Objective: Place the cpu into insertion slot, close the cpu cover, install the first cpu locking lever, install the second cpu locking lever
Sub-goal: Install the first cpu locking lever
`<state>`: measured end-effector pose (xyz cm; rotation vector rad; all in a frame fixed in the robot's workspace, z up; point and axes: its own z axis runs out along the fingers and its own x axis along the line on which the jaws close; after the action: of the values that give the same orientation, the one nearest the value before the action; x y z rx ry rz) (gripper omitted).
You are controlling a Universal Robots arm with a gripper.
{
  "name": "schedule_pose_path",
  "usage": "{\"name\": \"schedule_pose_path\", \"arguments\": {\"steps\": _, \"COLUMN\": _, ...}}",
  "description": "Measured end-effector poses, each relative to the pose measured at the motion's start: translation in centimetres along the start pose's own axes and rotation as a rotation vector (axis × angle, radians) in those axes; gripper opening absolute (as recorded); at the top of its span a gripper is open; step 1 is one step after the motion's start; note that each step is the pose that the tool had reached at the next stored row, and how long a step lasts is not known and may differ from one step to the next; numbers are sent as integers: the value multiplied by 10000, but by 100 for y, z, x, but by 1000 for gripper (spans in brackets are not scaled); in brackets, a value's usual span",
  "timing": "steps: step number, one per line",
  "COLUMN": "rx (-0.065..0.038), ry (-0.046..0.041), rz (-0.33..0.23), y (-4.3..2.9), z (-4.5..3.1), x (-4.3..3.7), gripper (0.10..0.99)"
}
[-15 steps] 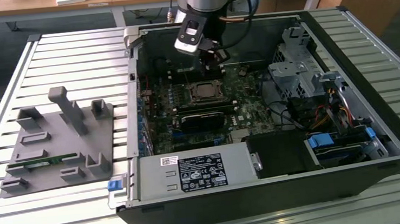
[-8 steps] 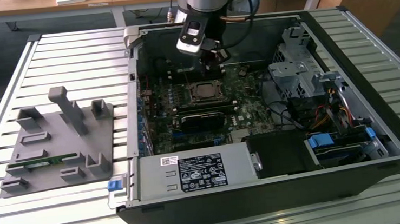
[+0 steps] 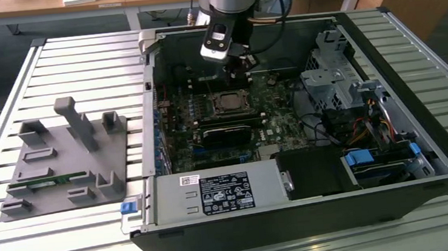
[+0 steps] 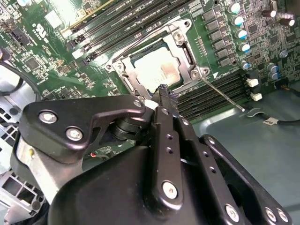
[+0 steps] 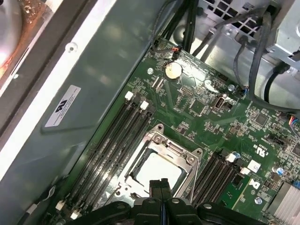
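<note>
The cpu (image 4: 161,68) lies silver-grey in the insertion slot (image 3: 229,103) on the green board. The cpu cover (image 5: 171,146), a silver frame, lies flat around it, and the chip (image 5: 157,171) shows through its window. A thin metal locking lever (image 4: 224,95) sticks out sideways from a corner of the socket, over the long black memory slots, unlatched. My gripper (image 4: 162,90) is shut with nothing between its fingers. Its tips hover at the edge of the cover in both wrist views (image 5: 161,183). In the exterior view the gripper (image 3: 235,69) hangs just behind the socket.
The open computer case (image 3: 422,163) walls in the board. A black card (image 3: 224,131) lies in front of the socket. Drive cages and cables (image 3: 342,85) fill the exterior view's right. A grey fixture (image 3: 64,158) stands on the slatted table at the exterior view's left.
</note>
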<state>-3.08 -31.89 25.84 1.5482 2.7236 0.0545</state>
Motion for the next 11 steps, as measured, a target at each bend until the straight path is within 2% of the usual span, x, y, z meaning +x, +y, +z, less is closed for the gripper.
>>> {"name": "schedule_pose_path", "arguments": {"steps": 11, "rx": 7, "ry": 24, "rz": -718, "y": 0, "z": 0, "x": 0, "gripper": 106}}
